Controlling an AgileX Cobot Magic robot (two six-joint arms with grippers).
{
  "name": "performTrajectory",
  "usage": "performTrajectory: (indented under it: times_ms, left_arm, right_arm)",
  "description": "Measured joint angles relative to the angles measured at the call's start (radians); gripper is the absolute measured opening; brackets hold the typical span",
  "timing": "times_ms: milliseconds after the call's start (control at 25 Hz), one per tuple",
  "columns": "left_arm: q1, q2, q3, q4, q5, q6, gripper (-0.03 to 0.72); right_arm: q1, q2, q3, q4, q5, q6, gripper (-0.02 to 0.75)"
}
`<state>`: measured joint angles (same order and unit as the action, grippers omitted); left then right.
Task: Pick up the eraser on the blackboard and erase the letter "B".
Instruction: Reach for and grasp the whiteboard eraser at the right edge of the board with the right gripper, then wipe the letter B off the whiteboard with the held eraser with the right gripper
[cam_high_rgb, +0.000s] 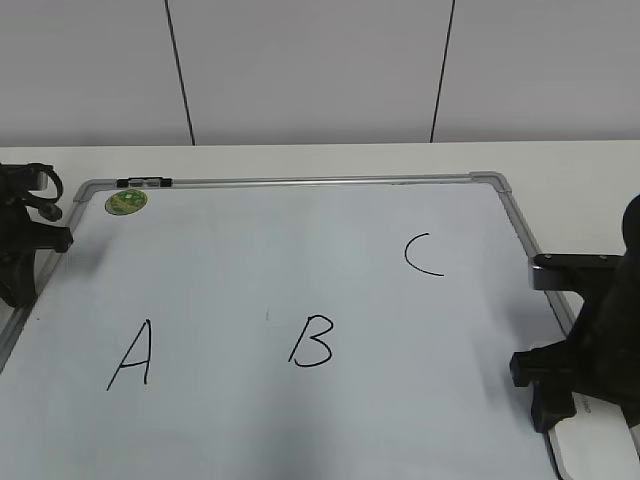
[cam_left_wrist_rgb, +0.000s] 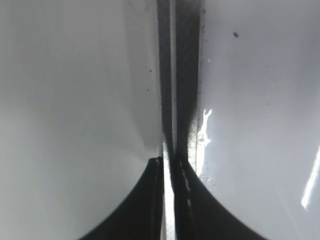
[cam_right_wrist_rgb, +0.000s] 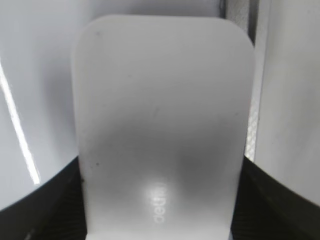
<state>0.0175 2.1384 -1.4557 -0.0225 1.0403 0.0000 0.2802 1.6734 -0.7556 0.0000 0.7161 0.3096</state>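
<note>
At the board's (cam_high_rgb: 300, 250) near right corner the right gripper (cam_high_rgb: 560, 385) straddles the eraser (cam_right_wrist_rgb: 162, 125), jaws at its two sides, so the pickup is in hand; whether they pinch yet I cannot tell. B (cam_high_rgb: 312, 342) stands whole, left of the eraser. Next: clamp, lift, carry across. Left gripper (cam_left_wrist_rgb: 167, 165) is clenched, empty.
</note>
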Motion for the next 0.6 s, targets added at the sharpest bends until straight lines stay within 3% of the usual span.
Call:
performTrajectory:
  times_ms: [280, 600]
  left_arm:
    - [0.0, 0.0, 0.0, 0.0, 0.0, 0.0, 0.02]
    - [0.0, 0.0, 0.0, -0.005, 0.0, 0.006, 0.019]
  right_arm:
    - [0.0, 0.007, -0.031, 0.0, 0.035, -0.002, 0.518]
    - [0.001, 0.066, -0.332, 0.017, 0.259, -0.12, 0.517]
